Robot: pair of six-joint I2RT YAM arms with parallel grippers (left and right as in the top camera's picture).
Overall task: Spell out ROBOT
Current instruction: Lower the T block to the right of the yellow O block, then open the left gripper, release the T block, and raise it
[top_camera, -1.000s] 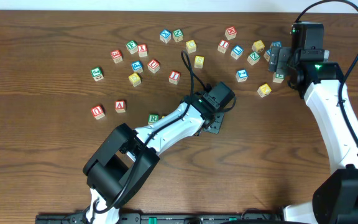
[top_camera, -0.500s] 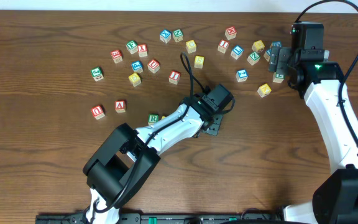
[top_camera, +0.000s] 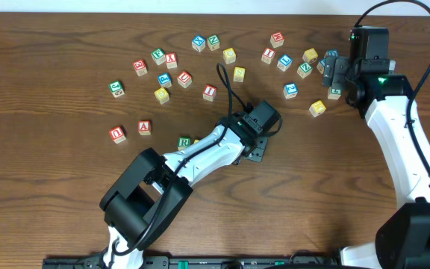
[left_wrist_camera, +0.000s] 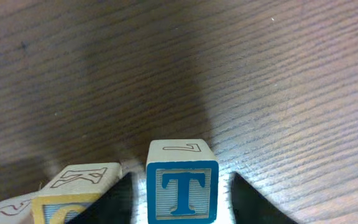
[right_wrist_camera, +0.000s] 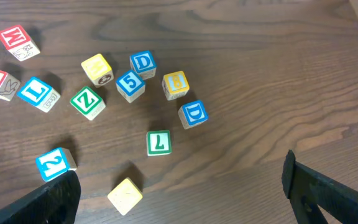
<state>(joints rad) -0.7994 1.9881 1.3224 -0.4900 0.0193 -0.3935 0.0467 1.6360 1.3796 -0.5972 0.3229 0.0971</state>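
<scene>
Two dark fingers of the left gripper stand spread on either side of the blue-lettered T cube. A strip of wood shows between each finger and the cube, so nothing is pinched. The T cube sits upright on the table, its T facing the wrist camera. Just left of it in that view, nearly touching, is a K-topped cube. Beyond the T cube the wood lies bare across the whole left wrist view. From overhead the T cube is hidden under the left gripper. The green-lettered R cube lies to the left of it, beside the arm. The right gripper hangs well apart, up and to the right of the T cube. Its jaws are spread wide above scattered letter cubes, with a plain yellow cube below between its fingers.
</scene>
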